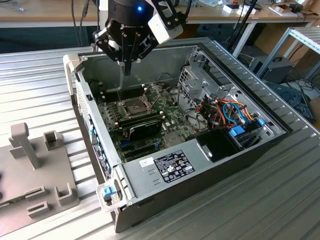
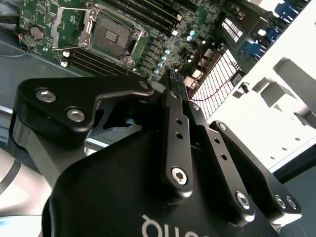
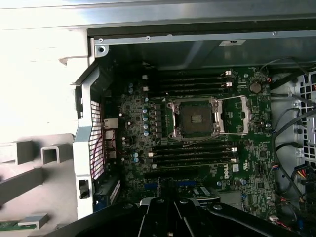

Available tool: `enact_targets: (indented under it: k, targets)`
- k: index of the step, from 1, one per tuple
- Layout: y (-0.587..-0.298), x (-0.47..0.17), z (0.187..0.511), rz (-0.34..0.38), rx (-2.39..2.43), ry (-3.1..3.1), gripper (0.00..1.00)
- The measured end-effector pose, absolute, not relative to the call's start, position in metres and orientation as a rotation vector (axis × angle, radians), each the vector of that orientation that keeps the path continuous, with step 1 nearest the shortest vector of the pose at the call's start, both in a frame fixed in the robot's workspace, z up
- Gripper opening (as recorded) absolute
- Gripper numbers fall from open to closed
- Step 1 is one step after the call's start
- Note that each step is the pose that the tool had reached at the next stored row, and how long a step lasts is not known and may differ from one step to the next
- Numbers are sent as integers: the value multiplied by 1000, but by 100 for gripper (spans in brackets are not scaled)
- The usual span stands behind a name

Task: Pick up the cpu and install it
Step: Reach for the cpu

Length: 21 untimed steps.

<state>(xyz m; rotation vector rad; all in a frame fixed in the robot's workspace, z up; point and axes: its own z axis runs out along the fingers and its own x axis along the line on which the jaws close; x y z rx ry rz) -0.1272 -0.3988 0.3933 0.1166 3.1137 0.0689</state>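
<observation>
My gripper (image 1: pixel 127 69) hangs above the inside of the open computer case (image 1: pixel 150 175), its two black fingers (image 2: pixel 174 106) pressed together, shut, with nothing visible between them. Below and in front of it lies the green motherboard (image 1: pixel 170 117). Its dark square socket (image 1: pixel 136 105) stands open, the metal frame (image 3: pixel 235 115) swung aside, and the socket's dark centre (image 3: pixel 193 118) is bare in both wild wrist views (image 2: pixel 111 34). The cpu is out of view.
A black oblong part (image 1: pixel 142 128) lies on the board just in front of the socket. Drive cage (image 1: pixel 197 85) and orange and blue cables (image 1: pixel 232 112) fill the case's side on the exterior view's right. A grey fixture (image 1: pixel 35 185) with slots stands on the exterior view's left.
</observation>
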Motion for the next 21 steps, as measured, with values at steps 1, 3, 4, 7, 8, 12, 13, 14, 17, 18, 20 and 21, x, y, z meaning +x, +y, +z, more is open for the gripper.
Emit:
enact_targets:
  k: [1, 3, 4, 7, 8, 12, 13, 14, 17, 18, 20, 21]
  targets:
    - [-399, -128, 393, 69, 117, 3114, 11]
    - [-399, -128, 393, 69, 117, 3114, 11]
    - [-399, -128, 393, 69, 117, 3114, 11]
    - [-399, -129, 393, 69, 117, 3114, 11]
    - [-399, -129, 393, 69, 117, 3114, 11]
    - [-399, -132, 393, 69, 117, 3114, 11]
    - [-399, -132, 393, 69, 116, 3114, 11]
    - [-399, -132, 393, 69, 116, 3114, 11]
    - [-399, -133, 393, 69, 117, 3114, 11]
    - [-399, -133, 393, 69, 117, 3114, 11]
    - [-399, -133, 393, 69, 117, 3114, 11]
    - [-399, -134, 393, 69, 117, 3114, 11]
